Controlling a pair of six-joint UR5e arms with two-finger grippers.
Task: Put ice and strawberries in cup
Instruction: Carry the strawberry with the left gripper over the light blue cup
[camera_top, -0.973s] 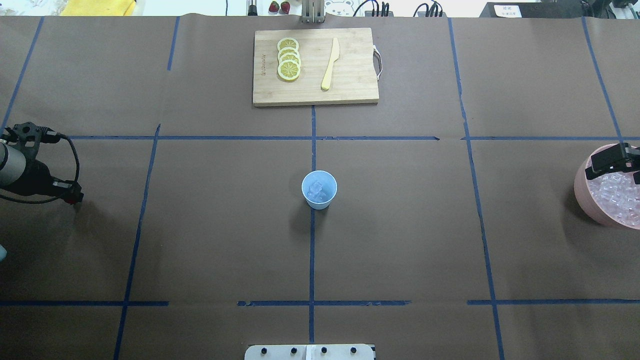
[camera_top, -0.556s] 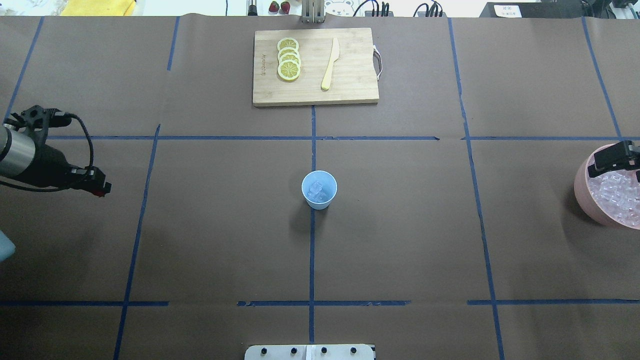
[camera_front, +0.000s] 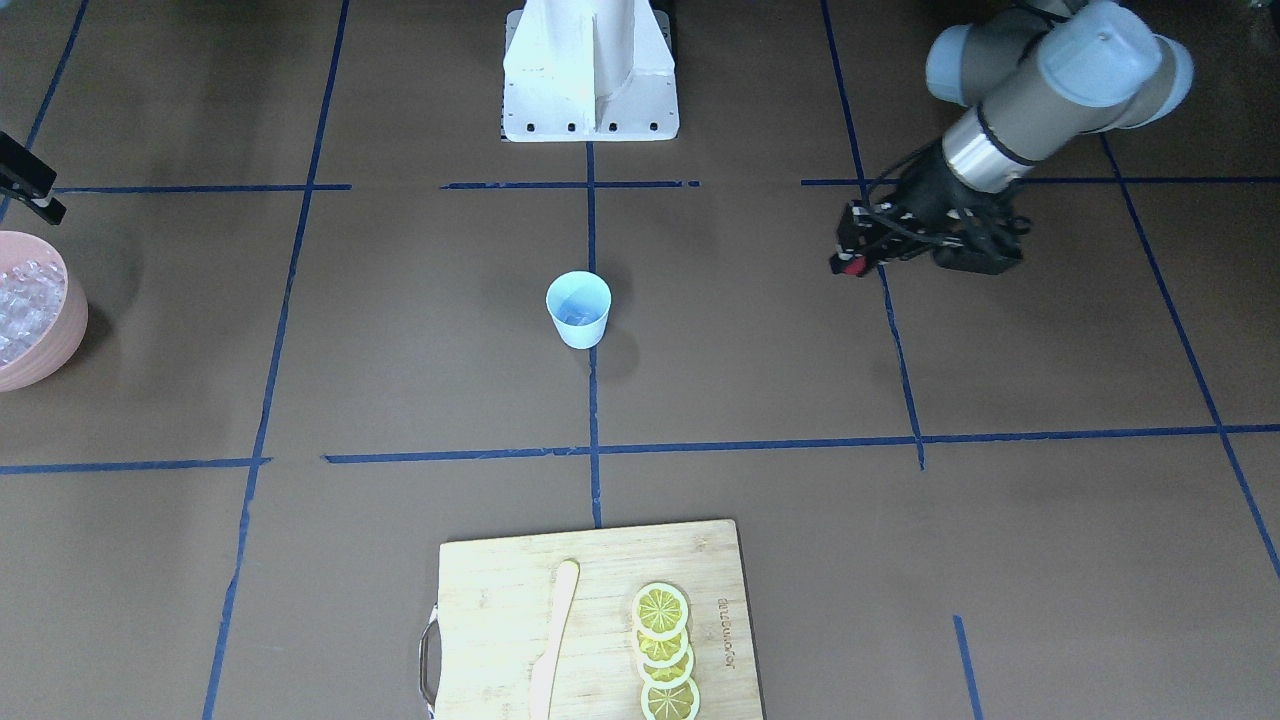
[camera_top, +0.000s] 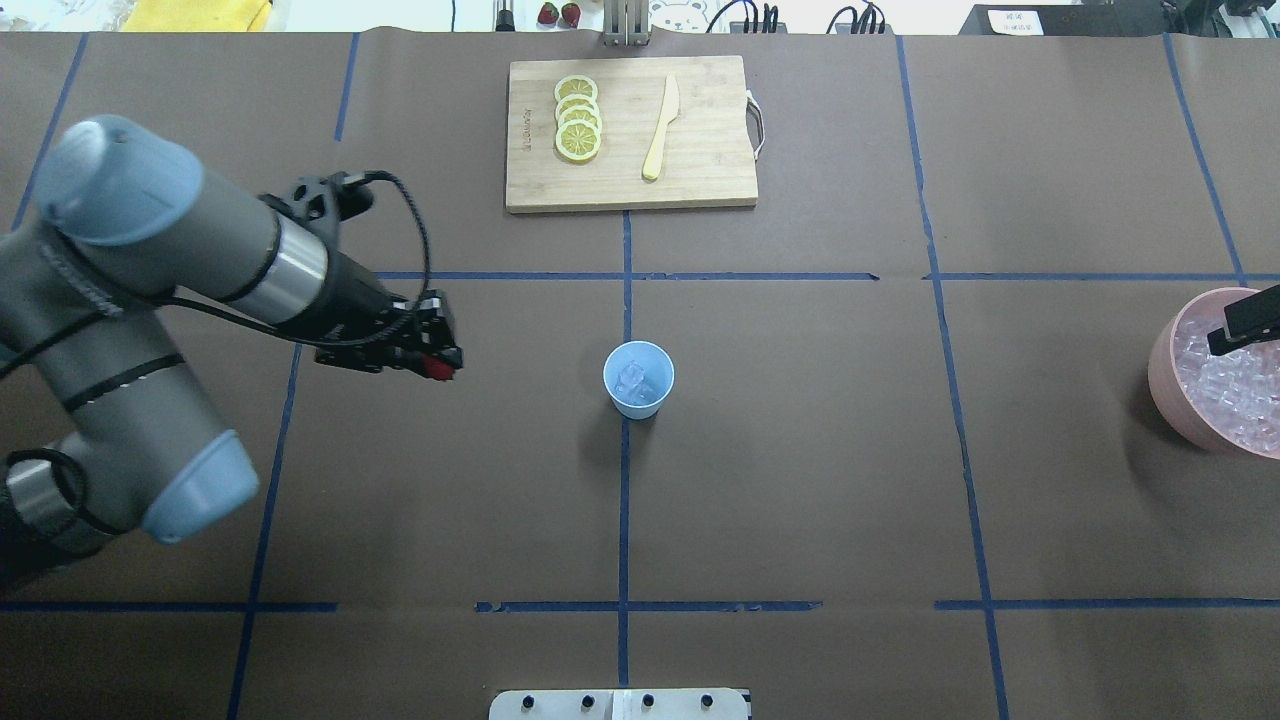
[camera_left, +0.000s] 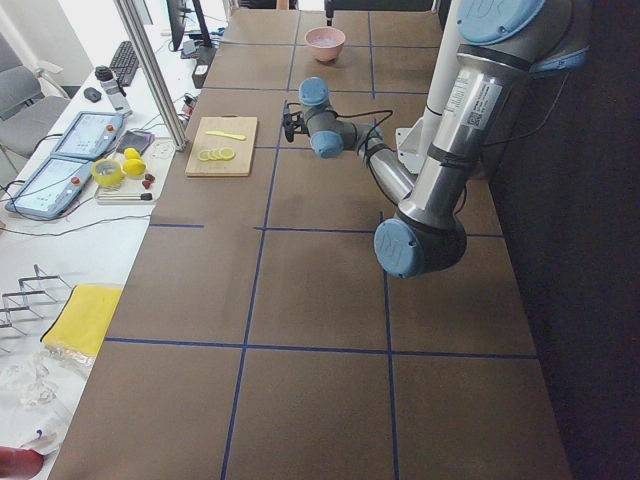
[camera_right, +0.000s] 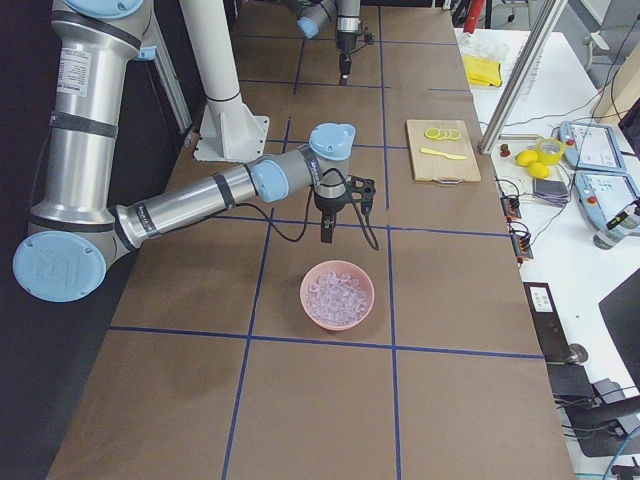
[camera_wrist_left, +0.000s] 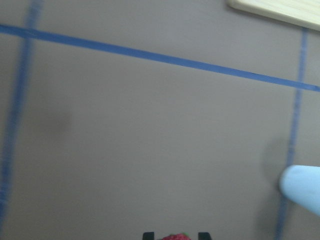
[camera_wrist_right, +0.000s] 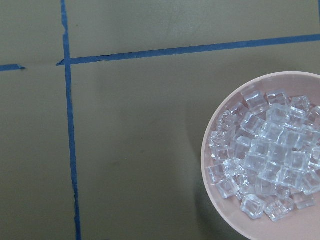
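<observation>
ice (camera_top: 632, 378): some in cup (camera_top: 640, 404), mid-table | strawberry (camera_wrist_left: 173, 237): clamped in left pincer (camera_top: 441, 366), left of cup, not above it | right pincer (camera_top: 1236, 328): over pink bowl (camera_top: 1163, 385), far right, open | remaining, I judge: berry into cup

My left gripper (camera_top: 443, 362) left of centre, red strawberry (camera_top: 437, 372) at its tip; cup (camera_top: 638, 380) mid-frame, well apart, ice (camera_top: 632, 377) inside. My right gripper (camera_top: 1243, 322) over pink bowl (camera_top: 1165, 400) at right edge.
</observation>
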